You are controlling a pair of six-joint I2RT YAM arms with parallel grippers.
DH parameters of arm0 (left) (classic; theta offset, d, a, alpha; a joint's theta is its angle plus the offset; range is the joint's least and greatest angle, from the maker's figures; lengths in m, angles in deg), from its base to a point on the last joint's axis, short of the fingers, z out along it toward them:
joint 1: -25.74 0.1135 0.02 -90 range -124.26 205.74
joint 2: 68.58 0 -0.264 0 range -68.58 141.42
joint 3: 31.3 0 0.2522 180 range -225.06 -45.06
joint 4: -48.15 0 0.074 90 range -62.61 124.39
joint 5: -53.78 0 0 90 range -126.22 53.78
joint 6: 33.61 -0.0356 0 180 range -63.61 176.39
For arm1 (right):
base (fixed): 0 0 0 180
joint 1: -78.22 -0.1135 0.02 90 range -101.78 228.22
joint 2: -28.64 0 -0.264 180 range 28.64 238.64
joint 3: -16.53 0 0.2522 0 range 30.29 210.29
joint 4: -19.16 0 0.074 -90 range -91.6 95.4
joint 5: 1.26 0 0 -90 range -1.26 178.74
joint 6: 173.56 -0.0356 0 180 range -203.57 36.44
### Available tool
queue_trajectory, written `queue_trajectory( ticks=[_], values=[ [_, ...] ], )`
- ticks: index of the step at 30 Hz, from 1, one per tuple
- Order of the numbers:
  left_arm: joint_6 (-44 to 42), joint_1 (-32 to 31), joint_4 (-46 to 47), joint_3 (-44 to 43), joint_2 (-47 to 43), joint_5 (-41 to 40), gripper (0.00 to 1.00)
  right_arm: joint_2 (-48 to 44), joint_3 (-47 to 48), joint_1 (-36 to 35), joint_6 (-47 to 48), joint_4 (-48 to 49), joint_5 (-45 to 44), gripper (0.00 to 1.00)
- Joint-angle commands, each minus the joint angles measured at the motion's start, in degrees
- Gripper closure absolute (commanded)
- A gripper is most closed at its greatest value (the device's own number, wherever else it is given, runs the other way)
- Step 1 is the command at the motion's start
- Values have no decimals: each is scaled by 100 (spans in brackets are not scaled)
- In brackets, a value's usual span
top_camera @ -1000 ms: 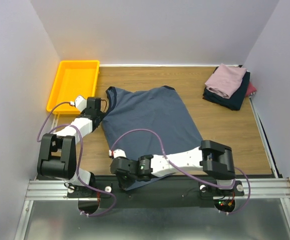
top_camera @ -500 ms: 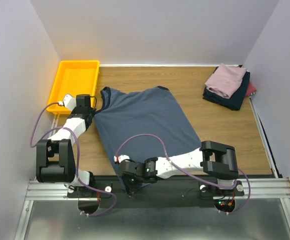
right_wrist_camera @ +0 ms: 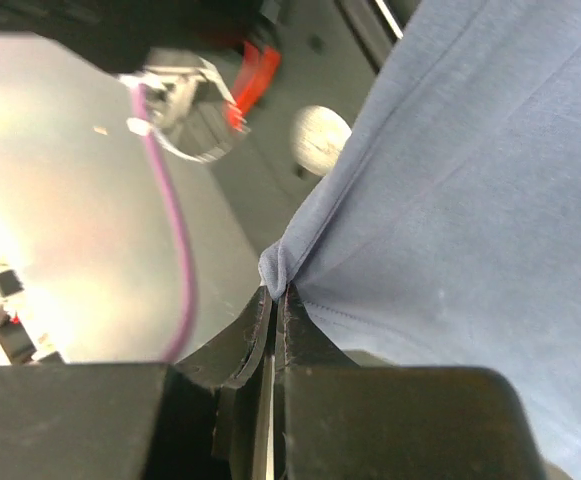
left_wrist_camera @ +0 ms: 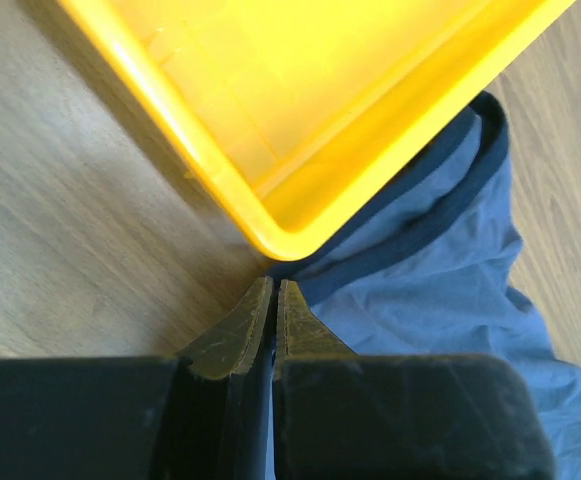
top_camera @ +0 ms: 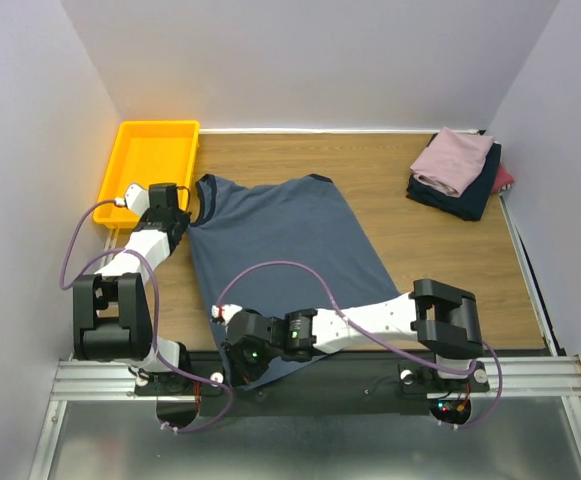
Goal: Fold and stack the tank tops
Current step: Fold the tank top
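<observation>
A slate-blue tank top (top_camera: 280,240) with darker trim lies spread flat on the wooden table, stretched from back left to the near edge. My left gripper (top_camera: 184,212) is shut on its shoulder strap (left_wrist_camera: 410,230), right against the yellow tray's corner (left_wrist_camera: 275,245). My right gripper (top_camera: 235,368) is shut on the hem corner (right_wrist_camera: 282,268), which it holds out past the table's near edge over the metal base. At the back right sits a stack of folded tank tops: a mauve-pink one (top_camera: 453,158) on a navy one (top_camera: 460,200), with a maroon one (top_camera: 506,178) showing behind.
The yellow plastic tray (top_camera: 108,180) stands at the back left, touching the strap I hold. Purple cables (top_camera: 290,268) loop over the tank top and beside the left arm. White walls close in the table on three sides.
Both grippers have shifted left with the cloth. The tank top has slid left and its strap now reaches the tray's corner; the hem corner is still over the near edge.
</observation>
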Motion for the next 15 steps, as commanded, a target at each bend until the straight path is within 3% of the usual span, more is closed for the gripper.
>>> queue_trajectory(
  ticks=[1,6,15],
  values=[
    [61,48,175,-471,-138,50,100,-342,110,2,154,263,88,97],
    [149,-32,219,-866,143,296,100,-1063,-506,266,31,263,-369,96],
    [324,-910,210,-1754,951,156,100,-2030,-1508,626,-215,237,-887,93]
  ],
)
